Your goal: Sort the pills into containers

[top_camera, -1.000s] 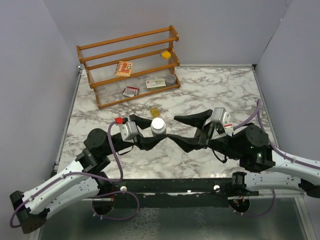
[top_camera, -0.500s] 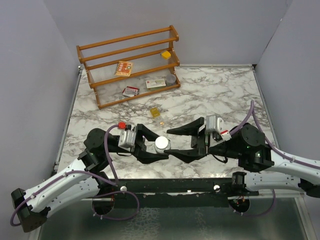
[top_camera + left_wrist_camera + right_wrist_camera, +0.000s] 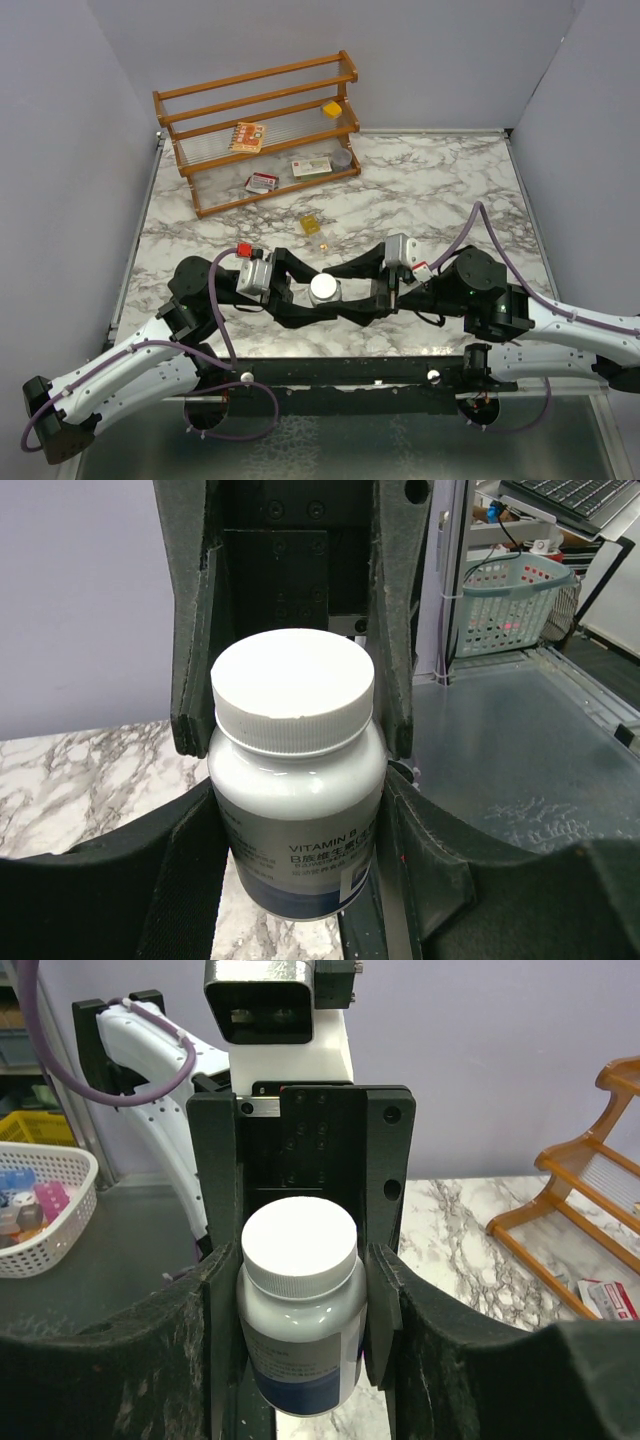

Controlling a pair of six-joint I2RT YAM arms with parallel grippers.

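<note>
Marble-veined white tabletop [image 3: 430, 190], from overhead: both arms reach in high and meet over its near-middle. The white-capped grey cylindrical pill bottle [image 3: 323, 289] is held upright where they meet. The left gripper [image 3: 318, 291] comes from the left and the right gripper [image 3: 332, 290] from the right, each with a finger on either side of the bottle. A small yellow-and-clear plastic box lies on the marble just beyond, apart from both grippers, between them and the orange-brown wooden slatted rack [image 3: 260, 130] in the far-left corner. Bare marble runs right and far-right; the near table edge is in front of the bottle.

Left wrist: its jaws are narrowed onto the bottle's grey body, pads pressed against both flanks. The other gripper's fingers stand upright on either side of the cap.

Right wrist: its jaws are also closed against the bottle's sides below the cap. The base does not touch the marble. A white plastic basket [image 3: 40, 1210] sits off the table's edge.
</note>
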